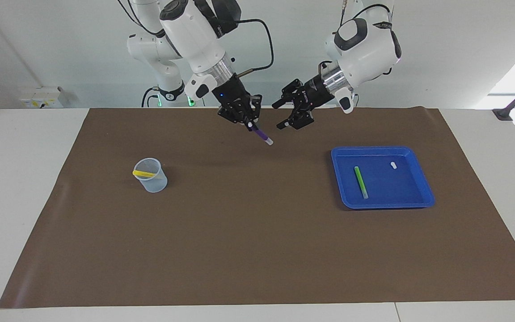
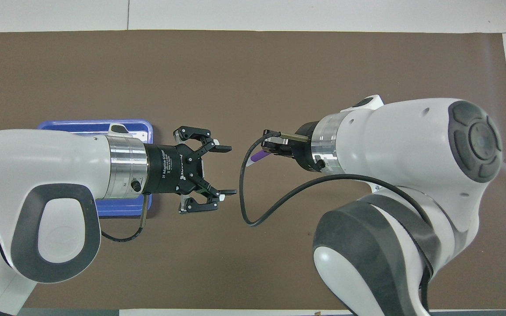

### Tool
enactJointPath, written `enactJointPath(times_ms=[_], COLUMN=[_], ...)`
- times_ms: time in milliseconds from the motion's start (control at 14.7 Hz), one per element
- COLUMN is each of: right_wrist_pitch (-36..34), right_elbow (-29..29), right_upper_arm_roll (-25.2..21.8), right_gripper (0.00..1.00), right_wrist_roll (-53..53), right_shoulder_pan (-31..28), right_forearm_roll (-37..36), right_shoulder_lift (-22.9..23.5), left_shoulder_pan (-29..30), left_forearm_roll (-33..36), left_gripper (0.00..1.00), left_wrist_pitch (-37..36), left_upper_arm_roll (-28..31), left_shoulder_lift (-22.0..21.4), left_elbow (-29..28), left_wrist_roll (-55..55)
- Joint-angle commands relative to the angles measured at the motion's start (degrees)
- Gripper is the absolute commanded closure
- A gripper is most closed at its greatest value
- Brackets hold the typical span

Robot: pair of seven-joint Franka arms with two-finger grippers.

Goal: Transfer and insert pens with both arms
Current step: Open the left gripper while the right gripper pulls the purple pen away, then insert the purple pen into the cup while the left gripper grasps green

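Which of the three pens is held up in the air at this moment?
The purple pen: the right gripper holds it above the mat. The yellow pen is in the cup, and the green pen lies in the blue tray.

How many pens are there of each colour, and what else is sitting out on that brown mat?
Purple pen: 1, held by the right gripper
Yellow pen: 1, in the clear cup
Green pen: 1, in the blue tray
Small white piece: 1, in the tray
Cup: 1
Tray: 1
Total: 6
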Motion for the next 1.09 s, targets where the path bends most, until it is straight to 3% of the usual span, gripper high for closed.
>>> enactJointPath(times_ms=[0,204,409,681,818,1022], right_wrist_pitch=[-1.9,-2.6,-6.5,-8.7,-7.8,-0.3], right_elbow=[-2.6,-5.8,-6.1,-8.9,-11.4,-18.6], right_upper_arm_roll=[-2.8,-7.6,-12.6,-18.4,-21.5,-22.6], right_gripper=[1.00,1.00,1.00,1.00,1.00,1.00], right_wrist_roll=[-6.1,-14.7,-22.0,-29.7,-32.6,-33.0], right_shoulder_pan=[-0.7,-0.8,-0.8,-1.0,-1.1,-1.1], right_forearm_roll=[-6.6,-13.5,-20.5,-23.0,-23.0,-23.0], right_shoulder_lift=[-1.6,-2.9,-3.7,-6.5,-7.5,-10.0], left_shoulder_pan=[2.4,5.5,13.1,19.3,22.1,22.3], left_forearm_roll=[3.8,12.0,17.7,27.8,30.3,38.2], left_gripper=[0.00,0.00,0.00,0.00,0.00,0.00], left_wrist_pitch=[-3.0,-4.7,-11.3,-11.8,-11.3,-5.5], left_upper_arm_roll=[0.4,0.4,0.4,0.4,0.4,0.4], left_shoulder_lift=[-3.6,-4.3,-4.6,-2.6,-0.7,2.1], left_elbow=[-4.8,-6.6,-6.7,-7.6,-8.3,-9.1], left_wrist_roll=[8.7,16.8,34.2,52.4,63.4,76.4])
